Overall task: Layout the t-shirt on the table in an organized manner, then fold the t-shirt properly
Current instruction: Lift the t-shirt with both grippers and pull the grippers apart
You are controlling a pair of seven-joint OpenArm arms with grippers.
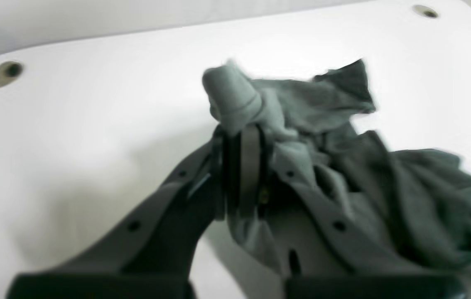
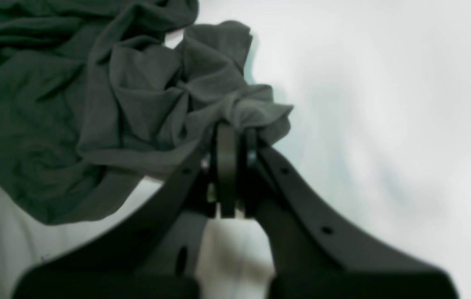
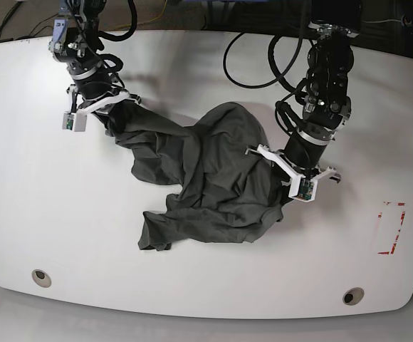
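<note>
Seeing both grippers clamped onto the t-shirt (image 3: 206, 178), which sits bunched and wrinkled around the middle of the table (image 3: 43, 206), nowhere near flat. On my base view the left gripper (image 3: 286, 201) is on the right side of the shirt, its tips lost under the fabric edge there, so that view alone doesn't show me the jaws. My left wrist view settles it: left gripper (image 1: 239, 133) has its jaws pressed together on a rolled wad of grey cloth, the wad poking up past the tips, the rest of the shirt (image 1: 385, 187) trailing off to the right over the white top. One grommet (image 1: 6, 73) is far left in that view, another (image 1: 425, 11) at top right, both well apart from the cloth. Right gripper (image 3: 114, 121) is at the upper left of the base view, at the far end of a stretched arm of fabric. My right wrist view shows the right gripper (image 2: 235, 128) pinching a gathered fold, jaws tight on it, bulk of the shirt (image 2: 52, 104) piled to the left. Cloth between the two grips is slack and heaped, with a loose flap reaching toward the near edge. Red tape mark (image 3: 391, 228) is off to the right, clear of the shirt. Both wrist views are blurred.
</note>
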